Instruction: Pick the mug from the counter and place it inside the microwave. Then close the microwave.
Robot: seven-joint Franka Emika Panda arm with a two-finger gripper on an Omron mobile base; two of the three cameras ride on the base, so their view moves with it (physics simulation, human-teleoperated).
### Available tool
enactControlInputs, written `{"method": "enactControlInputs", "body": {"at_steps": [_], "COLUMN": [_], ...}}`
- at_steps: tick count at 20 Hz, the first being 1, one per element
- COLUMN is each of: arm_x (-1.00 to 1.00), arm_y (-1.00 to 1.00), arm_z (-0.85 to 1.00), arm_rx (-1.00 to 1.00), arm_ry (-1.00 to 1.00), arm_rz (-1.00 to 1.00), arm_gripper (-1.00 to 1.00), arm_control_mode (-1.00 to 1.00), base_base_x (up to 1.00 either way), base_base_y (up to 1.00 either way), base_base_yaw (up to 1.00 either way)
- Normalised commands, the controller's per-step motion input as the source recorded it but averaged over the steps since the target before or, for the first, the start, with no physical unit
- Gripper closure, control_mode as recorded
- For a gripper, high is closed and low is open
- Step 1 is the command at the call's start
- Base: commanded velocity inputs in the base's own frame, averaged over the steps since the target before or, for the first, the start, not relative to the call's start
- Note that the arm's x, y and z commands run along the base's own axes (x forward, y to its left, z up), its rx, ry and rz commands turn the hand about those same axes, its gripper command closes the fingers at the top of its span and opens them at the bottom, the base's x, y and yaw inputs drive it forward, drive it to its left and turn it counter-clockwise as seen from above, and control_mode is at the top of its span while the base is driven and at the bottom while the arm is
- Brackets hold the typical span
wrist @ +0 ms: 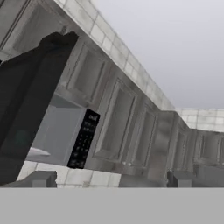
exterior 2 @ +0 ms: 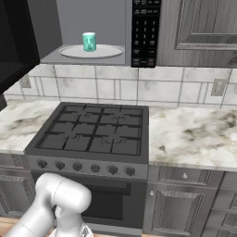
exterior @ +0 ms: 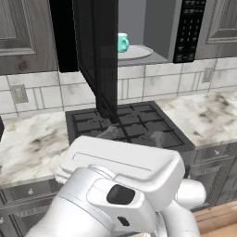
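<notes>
The teal mug (exterior: 122,42) (exterior 2: 89,41) stands upright on the white turntable plate (exterior: 139,53) (exterior 2: 109,51) inside the microwave (exterior: 157,32) (exterior 2: 92,16). The black microwave door (exterior: 99,55) (exterior 2: 16,41) hangs wide open to the left. In the hand view, my gripper (wrist: 111,179) is open with nothing between its fingers. It points up at the microwave (wrist: 57,131) and its open door (wrist: 26,105) from well below and apart. The marble counter (exterior: 208,115) (exterior 2: 194,134) runs on both sides of the stove.
A black gas stove (exterior: 134,125) (exterior 2: 92,132) sits under the microwave. The keypad panel (exterior: 189,30) (exterior 2: 146,32) (wrist: 83,140) is right of the cavity. Grey cabinets (exterior: 21,32) (exterior 2: 203,28) (wrist: 122,127) flank it. My white arm (exterior: 120,194) (exterior 2: 55,203) fills the foreground.
</notes>
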Motion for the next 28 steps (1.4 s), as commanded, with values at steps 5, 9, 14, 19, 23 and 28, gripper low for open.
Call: {"method": "enactControlInputs", "body": {"at_steps": [5, 9, 14, 19, 23, 28], "arm_x": [0.47, 0.56, 0.49, 0.39, 0.43, 0.48], "arm_y": [0.32, 0.23, 0.23, 0.2, 0.25, 0.32], "arm_z": [-0.14, -0.18, -0.06, -0.01, -0.14, -0.23], "arm_rx": [-0.12, -0.01, 0.0, 0.02, 0.02, 0.03], "arm_ry": [0.03, 0.0, 0.0, 0.0, -0.01, -0.04], "arm_rz": [-0.16, -0.06, 0.0, 0.0, 0.0, 0.0], "arm_gripper": [-1.0, -1.0, -1.0, -1.0, -1.0, -1.0], "arm_control_mode": [-1.0, -1.0, -1.0, -1.0, -1.0, -1.0], "base_base_x": [0.0, 0.0, 0.0, 0.0, 0.0, 0.0], "base_base_y": [0.0, 0.0, 0.0, 0.0, 0.0, 0.0], "base_base_yaw": [0.0, 0.0, 0.0, 0.0, 0.0, 0.0]}}
